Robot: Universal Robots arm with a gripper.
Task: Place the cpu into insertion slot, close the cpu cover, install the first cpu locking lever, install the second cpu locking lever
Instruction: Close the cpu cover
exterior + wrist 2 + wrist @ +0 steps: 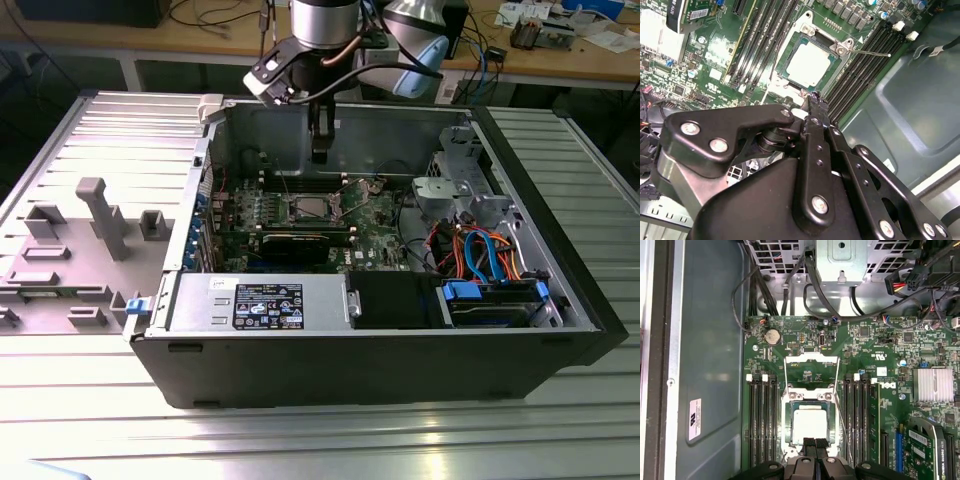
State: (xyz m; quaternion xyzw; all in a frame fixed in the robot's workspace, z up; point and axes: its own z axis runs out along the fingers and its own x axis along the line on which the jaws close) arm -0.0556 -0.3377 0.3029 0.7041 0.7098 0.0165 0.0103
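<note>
Cpu point(810, 424) lies flat in the insertion slot point(312, 208), silver face up, w/ the cpu cover point(809, 396) looking raised open beside it. Claw point(815, 442) is clenched, tips together w/ nothing between them, hanging just over the slot's edge. In the exterior view (dial centred on the slot, 12 = far wall of the case) it sits at 12, above the board.

Handling, my guess: chip is light, stiff, smooth-faced so prob slippery, and delicate underneath. Take it by two opposite edges, never press hard on the middle. Cover is thin sheet metal, hinged, likely springy; push on the frame bar, not through the window. One locking lever point(870, 52) is a thin wire rod sticking out over the memory slots point(762, 420), not tucked under a catch as far as I can tell. It looks stiff but springy, best taken near its free end. Can't tell how the other lever stands.

Around, exterior view: memory slots flank the slot at 12 and 6, graphics card point(295, 245) beyond them at 6, drive cage point(450, 195) at 3. Orange and blue cables point(480, 250) lie btw 3 and 4, power supply box point(265, 300) at 7. The slot ridges and the card prob crowd the lever's sweep. Case walls limit side approach, so top-down looks the only way in. Case stands on a ribbed metal desk point(560, 420).
</note>
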